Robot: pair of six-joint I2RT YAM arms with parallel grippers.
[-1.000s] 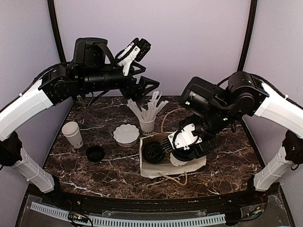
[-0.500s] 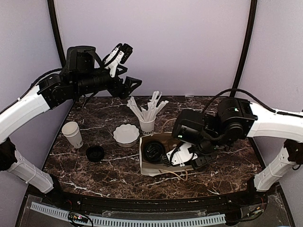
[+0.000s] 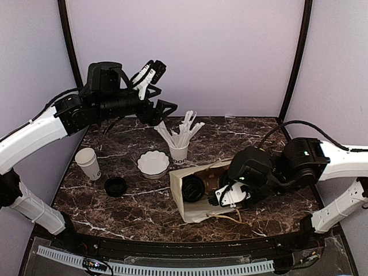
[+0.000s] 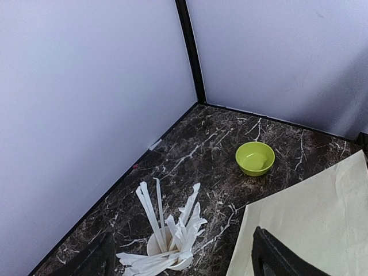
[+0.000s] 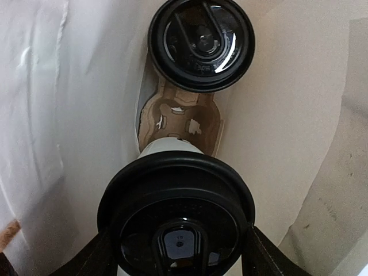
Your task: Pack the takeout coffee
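Fingers (image 5: pixel 95 261) of the right gripper (image 5: pixel 178 256) clamped on one lidded coffee cup (image 5: pixel 178 213) inside the paper bag (image 3: pixel 195 214), over the cardboard carrier (image 5: pixel 179 118); second lidded cup (image 5: pixel 201 43) seated in the carrier beyond; left gripper (image 3: pixel 168 113) raised at rear, jaws apart

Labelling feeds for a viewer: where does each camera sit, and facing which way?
Top external: above, behind the robot, facing the table; both arms show, right gripper in the paper bag.
Left wrist: high, tilted down at straw cup and green bowl; its fingers at bottom.
Right wrist: low, looking into the bag at two lidded cups; its fingers flank the nearer cup.
Shared: top and left wrist show the straw cup.
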